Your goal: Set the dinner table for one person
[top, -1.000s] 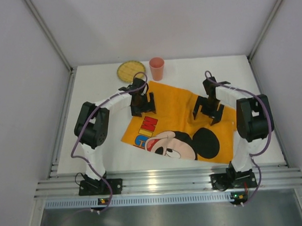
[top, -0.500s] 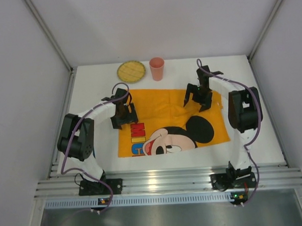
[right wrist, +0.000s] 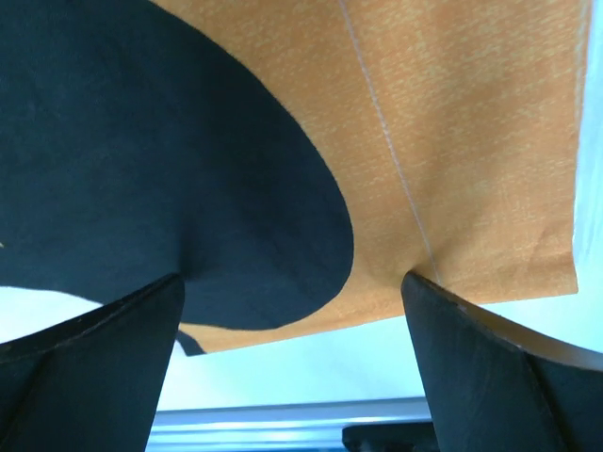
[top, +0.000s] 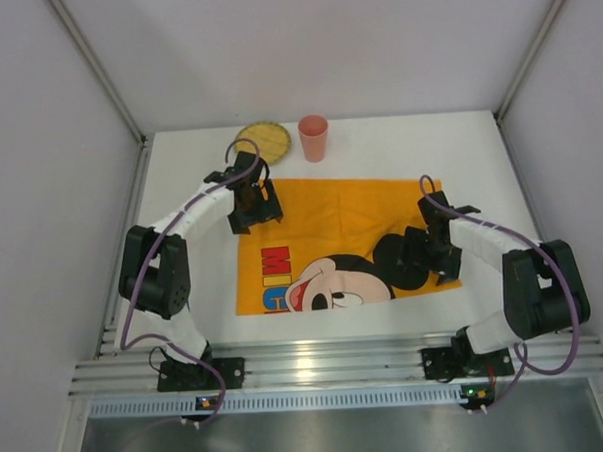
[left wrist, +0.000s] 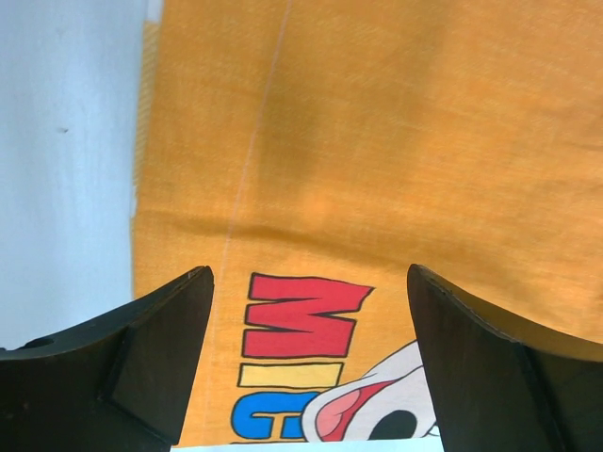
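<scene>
An orange Mickey Mouse placemat (top: pixel 331 210) lies flat and square on the white dinner table (top: pixel 478 148). My left gripper (top: pixel 253 213) is open and empty over the mat's far left corner; its wrist view shows the mat (left wrist: pixel 377 141) and the red and blue letters between the fingers (left wrist: pixel 160 358). My right gripper (top: pixel 430 263) is open and empty over the mat's near right corner; its wrist view shows Mickey's black ear (right wrist: pixel 141 160) and the mat's near edge (right wrist: pixel 471 169). A pink cup (top: pixel 313 137) and a round woven yellow plate (top: pixel 263 141) stand at the back.
A ribbed aluminium rail (top: pixel 338 365) runs along the near edge, and it also shows in the right wrist view (right wrist: pixel 283 414). White walls enclose the table on three sides. Bare white table (left wrist: pixel 66 141) lies left of the mat.
The mat went from skewed to lying square with the table. My left gripper moved to the far left corner. My right gripper moved from the far right edge down to the near right corner.
</scene>
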